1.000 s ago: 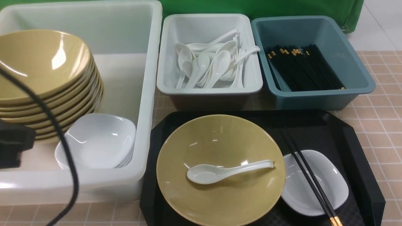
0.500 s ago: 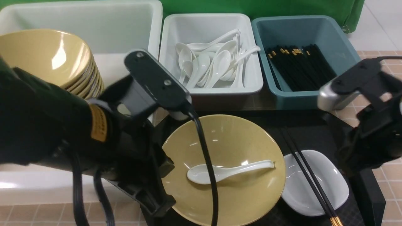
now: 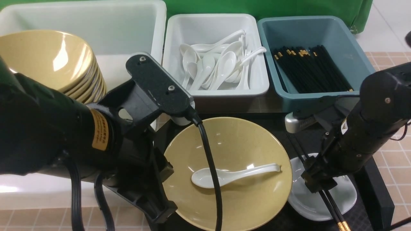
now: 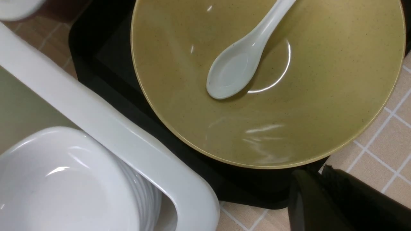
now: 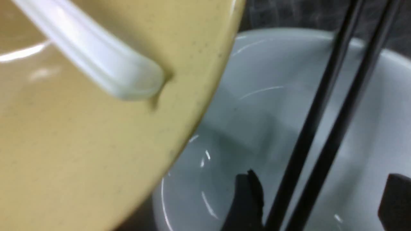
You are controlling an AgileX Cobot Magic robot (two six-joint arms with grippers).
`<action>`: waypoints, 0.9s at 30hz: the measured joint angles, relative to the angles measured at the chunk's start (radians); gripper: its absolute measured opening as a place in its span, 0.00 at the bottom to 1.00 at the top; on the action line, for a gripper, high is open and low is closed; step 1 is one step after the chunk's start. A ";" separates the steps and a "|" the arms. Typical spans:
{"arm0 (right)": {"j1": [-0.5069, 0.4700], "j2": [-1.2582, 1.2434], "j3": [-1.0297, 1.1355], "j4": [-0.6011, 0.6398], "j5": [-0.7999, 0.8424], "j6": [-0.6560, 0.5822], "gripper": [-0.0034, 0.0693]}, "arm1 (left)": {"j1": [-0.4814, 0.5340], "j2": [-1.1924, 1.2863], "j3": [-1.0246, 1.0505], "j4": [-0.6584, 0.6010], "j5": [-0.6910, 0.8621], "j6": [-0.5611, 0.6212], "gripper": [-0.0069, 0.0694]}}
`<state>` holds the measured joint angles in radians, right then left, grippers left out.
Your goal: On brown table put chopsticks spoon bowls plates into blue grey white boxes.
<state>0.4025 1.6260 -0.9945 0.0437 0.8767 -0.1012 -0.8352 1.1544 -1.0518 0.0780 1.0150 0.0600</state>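
Observation:
On the black tray [image 3: 375, 179] sits a yellow bowl [image 3: 250, 144] with a white spoon [image 3: 250, 170] lying in it. Beside it, black chopsticks [image 3: 334, 210] lie across a white plate [image 3: 345, 194]. My right gripper [image 3: 318, 185] hangs open just over that plate; in the right wrist view its fingers [image 5: 245, 199] straddle the chopsticks [image 5: 324, 128] without touching them. My left gripper [image 3: 159, 213] is shut and empty at the bowl's near left rim, and the left wrist view shows it [image 4: 313, 171] just outside the bowl [image 4: 321, 96].
The white box [image 3: 154, 64] at left holds stacked yellow bowls [image 3: 48, 64] and white plates [image 4: 64, 183]. Behind the tray, the grey box [image 3: 212, 93] holds spoons and the blue box [image 3: 321, 98] holds chopsticks. Tiled brown table [image 3: 391, 122] shows at right.
Both arms have swung in over the tray. The right gripper came down over the plate and chopsticks and opened. The left arm has hardly moved in the last half second.

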 joint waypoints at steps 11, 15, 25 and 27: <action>0.000 0.056 -0.002 0.001 0.009 0.001 0.32 | 0.000 -0.002 0.013 0.001 -0.018 0.000 0.09; 0.000 0.027 -0.002 0.003 0.047 0.003 0.27 | 0.000 -0.002 0.014 0.011 -0.017 0.000 0.09; 0.000 -0.242 -0.027 -0.013 0.053 -0.007 0.27 | 0.000 0.007 0.014 0.022 -0.116 -0.036 0.09; 0.000 -0.257 -0.058 -0.029 0.034 -0.007 0.27 | 0.000 0.030 0.014 0.022 -0.192 -0.080 0.09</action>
<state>0.4025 1.3685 -1.0523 0.0143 0.9106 -0.1084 -0.8352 1.1846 -1.0382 0.1002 0.8233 -0.0204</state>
